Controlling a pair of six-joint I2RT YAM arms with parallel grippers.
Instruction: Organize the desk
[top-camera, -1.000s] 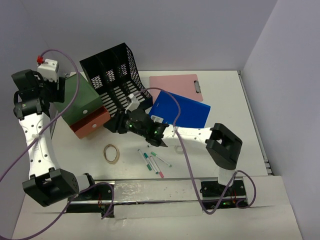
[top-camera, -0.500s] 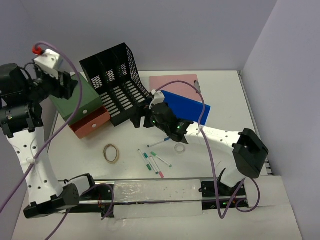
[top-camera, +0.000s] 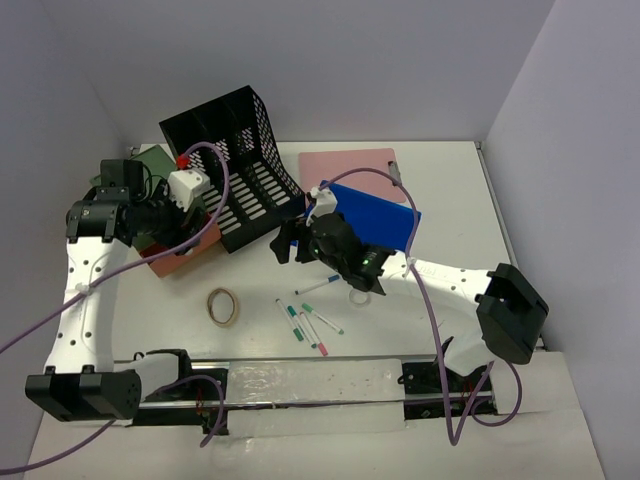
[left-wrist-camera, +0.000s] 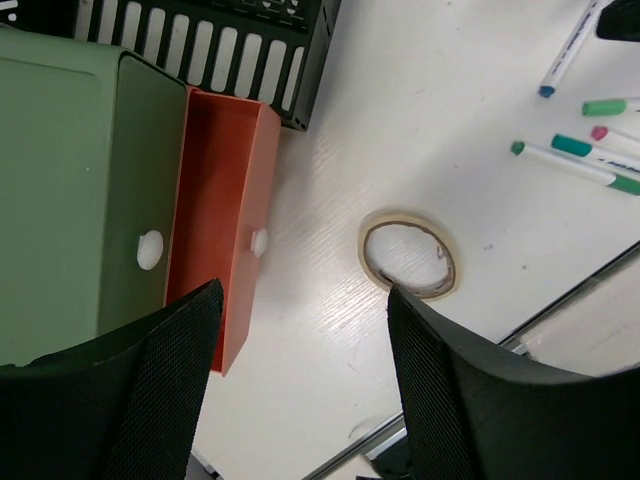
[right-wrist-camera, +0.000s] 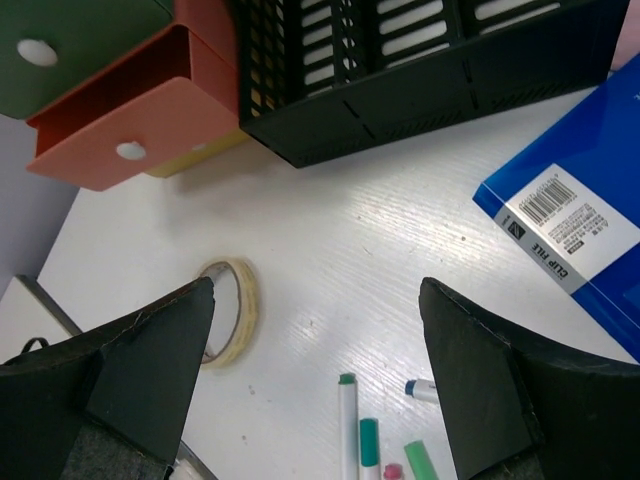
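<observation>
The left arm, raised in the upper-left corner a sec ago, has swung down and inward. The left gripper (left-wrist-camera: 303, 300) now hangs over the open orange drawer (left-wrist-camera: 215, 200) of the green drawer unit (left-wrist-camera: 60, 180), fingers spread wide and holding nothing. In the centre, the right gripper (right-wrist-camera: 315, 295) has pulled back from the drawer's mouth toward the blue clip file. It is also fully spread and empty. My read: the drawer is out and ready for filling, but no item is picked up yet, so tidying the desk (top-camera: 450, 200) has barely started. The desk itself is the white top that fills most of the overhead frame, w/ clutter across its left and middle.

On what each view adds, left to right:
- Left wrist cam: looks straight into the drawer, which seems bare inside (the overhead view can't show this, as the arm covers it). The tape roll (left-wrist-camera: 410, 255) is at centre right.
- Overhead: the only view w/ the whole layout. The markers (top-camera: 310, 325) are scattered at lower centre and the pink clipboard (top-camera: 355, 165) is at upper centre, seen in full by neither wrist cam.
- Right wrist cam: shows the barcode label on the blue clip file (right-wrist-camera: 590, 210) at the right edge — unreadable from above.
</observation>
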